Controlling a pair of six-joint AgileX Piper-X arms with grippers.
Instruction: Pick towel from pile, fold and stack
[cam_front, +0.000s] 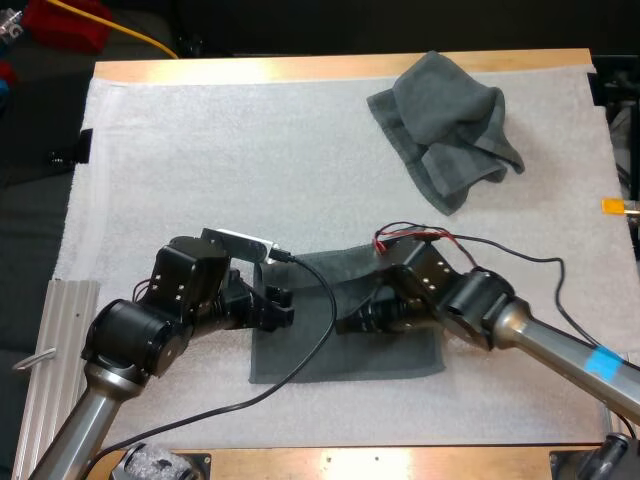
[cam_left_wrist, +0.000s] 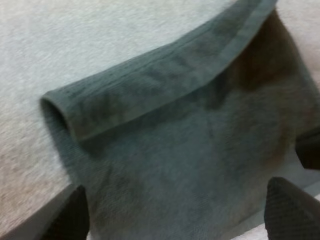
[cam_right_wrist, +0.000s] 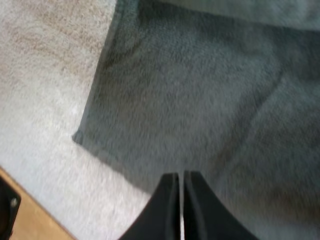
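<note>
Towel (cam_front: 340, 355) flat at the near side of the mat (cam_front: 200, 150), both grippers over it.
Left gripper (cam_front: 282, 303) fingers apart above a rolled-over hem (cam_left_wrist: 150, 85); right gripper (cam_front: 348, 324) fingers together, gripping nothing. Cloth looks soft, light, limp: best pinched at a corner. Pile (cam_front: 445, 125) far right.

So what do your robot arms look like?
My left arm and right arm have chunky rounded black joints on smooth silver-grey tubes. Each ends in two black fingers. The right one has a blue tape patch and thin red wires. Black cables trail along both.
</note>
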